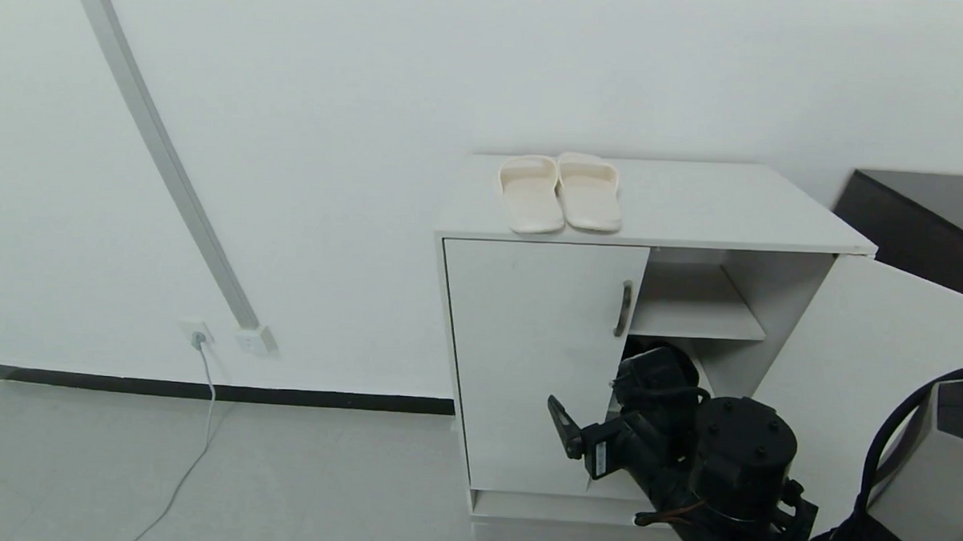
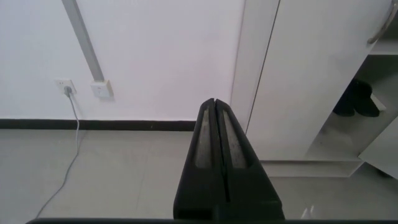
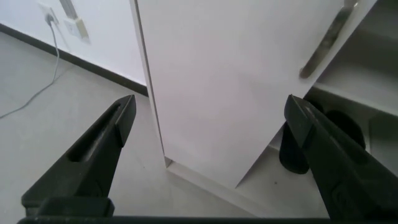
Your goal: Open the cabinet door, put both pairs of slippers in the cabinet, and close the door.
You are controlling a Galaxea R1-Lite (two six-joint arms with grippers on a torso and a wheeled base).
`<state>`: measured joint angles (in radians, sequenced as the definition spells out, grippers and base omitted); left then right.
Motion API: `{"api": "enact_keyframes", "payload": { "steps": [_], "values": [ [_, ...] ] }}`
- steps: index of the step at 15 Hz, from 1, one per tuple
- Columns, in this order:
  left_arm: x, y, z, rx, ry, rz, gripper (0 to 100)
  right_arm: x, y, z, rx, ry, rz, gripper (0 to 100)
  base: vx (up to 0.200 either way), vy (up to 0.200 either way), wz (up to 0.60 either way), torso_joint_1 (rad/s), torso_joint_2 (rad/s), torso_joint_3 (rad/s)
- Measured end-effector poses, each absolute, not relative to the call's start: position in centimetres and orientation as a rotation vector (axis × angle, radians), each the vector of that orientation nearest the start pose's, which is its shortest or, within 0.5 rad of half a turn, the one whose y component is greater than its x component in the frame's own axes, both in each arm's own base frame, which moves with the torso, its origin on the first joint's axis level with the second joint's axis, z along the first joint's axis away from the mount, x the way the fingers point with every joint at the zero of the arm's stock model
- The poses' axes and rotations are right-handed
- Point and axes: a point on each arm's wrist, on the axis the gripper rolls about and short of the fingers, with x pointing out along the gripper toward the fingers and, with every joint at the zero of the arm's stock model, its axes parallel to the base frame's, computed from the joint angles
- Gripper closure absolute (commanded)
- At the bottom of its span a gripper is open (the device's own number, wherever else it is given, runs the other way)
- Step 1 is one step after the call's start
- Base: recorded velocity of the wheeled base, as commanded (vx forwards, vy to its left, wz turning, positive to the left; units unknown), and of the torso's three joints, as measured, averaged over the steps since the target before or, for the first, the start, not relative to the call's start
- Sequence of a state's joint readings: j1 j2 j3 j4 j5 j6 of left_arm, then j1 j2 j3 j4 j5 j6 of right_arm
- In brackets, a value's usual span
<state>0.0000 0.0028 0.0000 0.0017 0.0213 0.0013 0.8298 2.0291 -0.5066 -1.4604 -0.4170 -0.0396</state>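
A beige pair of slippers (image 1: 559, 192) lies on top of the white cabinet (image 1: 692, 206). The cabinet's left door (image 1: 534, 360) is closed, with its handle (image 1: 624, 307) at the inner edge, and the right door (image 1: 862, 372) stands swung open. A black pair of slippers (image 2: 357, 99) sits in the lower compartment, also seen as the black pair (image 3: 314, 140). My right gripper (image 3: 210, 104) is open wide, low in front of the closed left door near the handle (image 3: 326, 37); one fingertip (image 1: 558, 413) shows there. My left gripper (image 2: 214, 106) is shut and empty, low and left of the cabinet.
An inner shelf (image 1: 688, 310) divides the open right half. A wall socket with a plugged cable (image 1: 199, 341) and a slanted wall conduit (image 1: 157, 147) lie to the left. A dark piece of furniture (image 1: 924, 222) stands right of the cabinet. Bare floor (image 1: 282, 472) spreads left.
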Motion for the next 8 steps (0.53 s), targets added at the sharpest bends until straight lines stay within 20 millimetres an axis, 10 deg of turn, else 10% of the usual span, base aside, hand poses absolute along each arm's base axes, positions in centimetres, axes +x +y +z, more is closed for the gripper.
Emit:
{"api": "enact_keyframes", "payload": {
  "steps": [8],
  "values": [
    [-2.26, 0.05, 7.54, 0.002, 0.004, 0.021, 100, 22.38, 21.79, 8.76, -0.154, -0.011, 0.423, 0, 0.000, 0.000, 0.00, 0.093, -0.22, -0.127]
  ]
}}
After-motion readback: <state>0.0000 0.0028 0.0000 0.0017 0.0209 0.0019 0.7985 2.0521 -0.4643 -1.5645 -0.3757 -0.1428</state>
